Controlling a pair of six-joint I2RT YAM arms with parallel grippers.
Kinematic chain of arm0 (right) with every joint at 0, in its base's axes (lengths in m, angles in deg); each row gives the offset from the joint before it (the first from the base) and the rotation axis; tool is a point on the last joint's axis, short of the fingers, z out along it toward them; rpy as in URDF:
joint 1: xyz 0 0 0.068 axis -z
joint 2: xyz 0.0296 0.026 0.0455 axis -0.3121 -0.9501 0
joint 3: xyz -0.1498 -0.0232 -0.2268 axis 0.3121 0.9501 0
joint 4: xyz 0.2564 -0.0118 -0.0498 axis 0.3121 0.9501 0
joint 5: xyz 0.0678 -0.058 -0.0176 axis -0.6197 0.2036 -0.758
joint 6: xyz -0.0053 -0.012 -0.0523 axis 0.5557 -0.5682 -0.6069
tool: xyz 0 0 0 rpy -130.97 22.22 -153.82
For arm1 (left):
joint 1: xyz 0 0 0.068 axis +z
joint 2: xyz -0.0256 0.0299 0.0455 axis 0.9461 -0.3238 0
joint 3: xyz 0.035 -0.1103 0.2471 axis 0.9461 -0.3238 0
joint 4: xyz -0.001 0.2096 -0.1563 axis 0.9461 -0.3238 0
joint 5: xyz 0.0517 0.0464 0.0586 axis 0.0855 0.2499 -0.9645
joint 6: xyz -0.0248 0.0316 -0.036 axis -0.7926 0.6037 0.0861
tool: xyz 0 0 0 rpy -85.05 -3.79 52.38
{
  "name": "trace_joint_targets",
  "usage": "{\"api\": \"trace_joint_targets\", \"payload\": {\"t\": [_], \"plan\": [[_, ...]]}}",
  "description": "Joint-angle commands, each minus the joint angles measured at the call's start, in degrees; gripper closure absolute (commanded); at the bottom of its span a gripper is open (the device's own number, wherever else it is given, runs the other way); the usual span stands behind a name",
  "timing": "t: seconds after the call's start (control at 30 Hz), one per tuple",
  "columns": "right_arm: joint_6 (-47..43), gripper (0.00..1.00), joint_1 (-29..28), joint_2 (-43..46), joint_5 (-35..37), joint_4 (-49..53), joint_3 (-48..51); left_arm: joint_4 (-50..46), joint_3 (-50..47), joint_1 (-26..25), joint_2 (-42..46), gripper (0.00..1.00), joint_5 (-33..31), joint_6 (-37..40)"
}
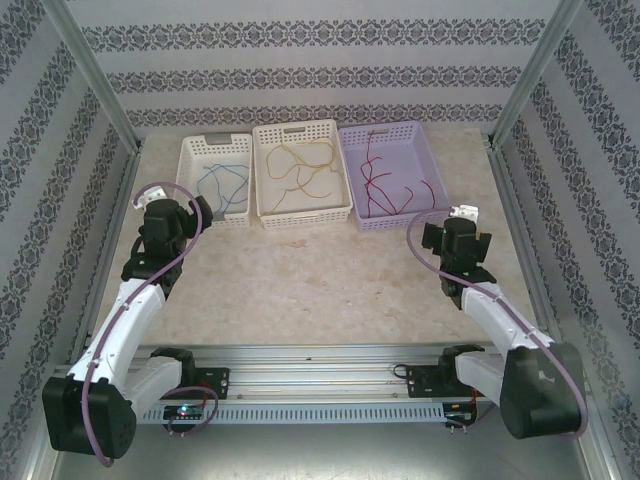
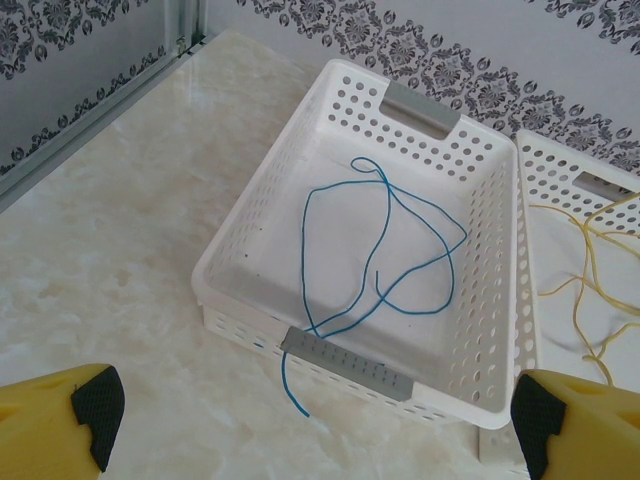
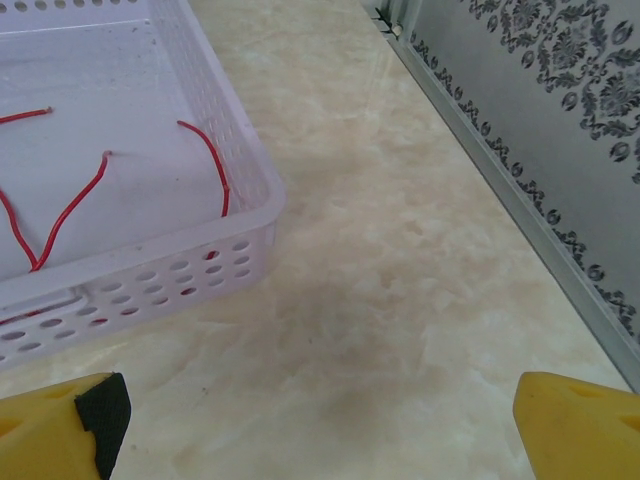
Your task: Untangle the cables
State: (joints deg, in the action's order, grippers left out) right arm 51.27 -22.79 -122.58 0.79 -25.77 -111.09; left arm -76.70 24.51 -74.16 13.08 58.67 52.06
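Both spread, left tool and right tool hang over marbled table between damask-papered walls.

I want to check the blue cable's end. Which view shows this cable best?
Left wrist: the blue cable is close and sharp, one end hanging over the basket rim. The top view shows it small.

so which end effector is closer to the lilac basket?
Right. Right end effector hovers beside the lilac basket, off its near right corner; left end effector is two baskets over, by the white basket.
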Motion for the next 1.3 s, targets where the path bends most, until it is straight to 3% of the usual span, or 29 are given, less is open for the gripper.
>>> {"api": "trace_joint_targets", "payload": {"t": [0.0, 0.37, 0.5, 0.6, 0.67, 0.77, 0.8, 0.87, 1.27], "plan": [[-1.4, 0.02, 0.5, -2.8, -2.0, -10.4, 0.6, 2.5, -0.5, -0.8, -0.2, 0.0, -0.4, 1.2], [-5.4, 0.02, 0.2, -13.1, -5.0, -24.7, 2.3, 2.9, -0.9, -2.1, -1.2, 0.0, -1.3, 3.2], [-5.9, 0.02, 0.6, -17.5, -8.8, -27.3, 0.3, 3.6, -1.2, -2.4, -2.1, 0.0, -1.1, 3.9], [-5.5, 0.02, 1.0, -22.0, -11.1, -37.5, 2.5, 4.4, -1.9, -2.5, -2.7, 0.0, -1.2, 4.3], [-4.1, 0.02, 3.1, -20.6, -14.3, -33.3, 1.8, 5.3, -2.6, -2.7, -2.7, 0.0, -1.7, 4.5], [-5.1, 0.02, 3.4, -23.4, -17.2, -42.1, 5.3, 6.5, -3.3, -2.7, -2.9, 0.0, -1.5, 4.7], [-5.7, 0.02, 2.4, -24.4, -15.8, -45.5, 5.9, 6.6, -3.6, -2.7, -3.0, 0.0, -1.2, 4.9], [-5.9, 0.02, 2.1, -22.9, -15.3, -41.0, 4.9, 7.1, -4.2, -2.9, -3.7, 0.0, -1.0, 5.4], [-6.2, 0.02, 0.5, -23.3, -10.0, -44.5, 6.3, 13.1, -9.0, -3.9, -10.9, 0.0, -0.4, 11.9]]}}
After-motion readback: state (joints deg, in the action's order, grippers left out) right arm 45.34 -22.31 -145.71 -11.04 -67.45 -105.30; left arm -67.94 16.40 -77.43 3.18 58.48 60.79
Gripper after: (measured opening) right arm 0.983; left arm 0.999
